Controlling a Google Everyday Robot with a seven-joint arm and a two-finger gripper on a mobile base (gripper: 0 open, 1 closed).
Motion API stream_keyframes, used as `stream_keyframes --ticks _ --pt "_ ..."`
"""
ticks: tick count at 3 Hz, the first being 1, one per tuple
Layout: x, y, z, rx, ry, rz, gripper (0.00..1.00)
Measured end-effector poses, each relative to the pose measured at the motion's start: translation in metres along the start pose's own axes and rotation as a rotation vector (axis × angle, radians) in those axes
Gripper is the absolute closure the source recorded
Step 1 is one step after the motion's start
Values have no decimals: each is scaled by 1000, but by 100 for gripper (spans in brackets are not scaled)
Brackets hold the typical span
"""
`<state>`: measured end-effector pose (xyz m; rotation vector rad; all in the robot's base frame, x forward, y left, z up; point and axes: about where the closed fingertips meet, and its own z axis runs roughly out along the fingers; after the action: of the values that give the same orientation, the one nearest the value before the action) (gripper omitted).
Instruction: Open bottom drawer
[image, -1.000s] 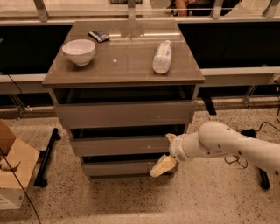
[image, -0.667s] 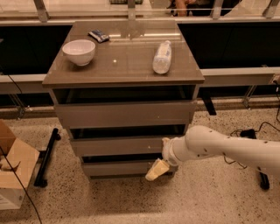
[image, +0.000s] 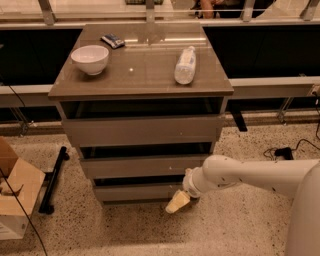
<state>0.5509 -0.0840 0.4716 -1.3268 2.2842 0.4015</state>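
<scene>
The bottom drawer (image: 135, 192) is the lowest and shortest of three grey-taupe fronts in the cabinet, with a dark gap above its front. My gripper (image: 177, 202), cream coloured on the end of the white arm (image: 240, 176), hangs just in front of the drawer's lower right corner, close to the floor. It points down and to the left.
On the cabinet top (image: 145, 65) stand a white bowl (image: 90, 58), a lying plastic bottle (image: 185, 65) and a small dark packet (image: 113, 40). A cardboard box (image: 14, 190) and a black bar (image: 52, 180) lie on the floor to the left. Cables run at the right.
My gripper has moved down along the front of the bottom drawer. The drawer fronts look as they did.
</scene>
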Motion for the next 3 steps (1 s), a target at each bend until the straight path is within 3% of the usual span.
stream_keyframes --ticks 3 --pt "96 -71 103 -2 -163 219 0"
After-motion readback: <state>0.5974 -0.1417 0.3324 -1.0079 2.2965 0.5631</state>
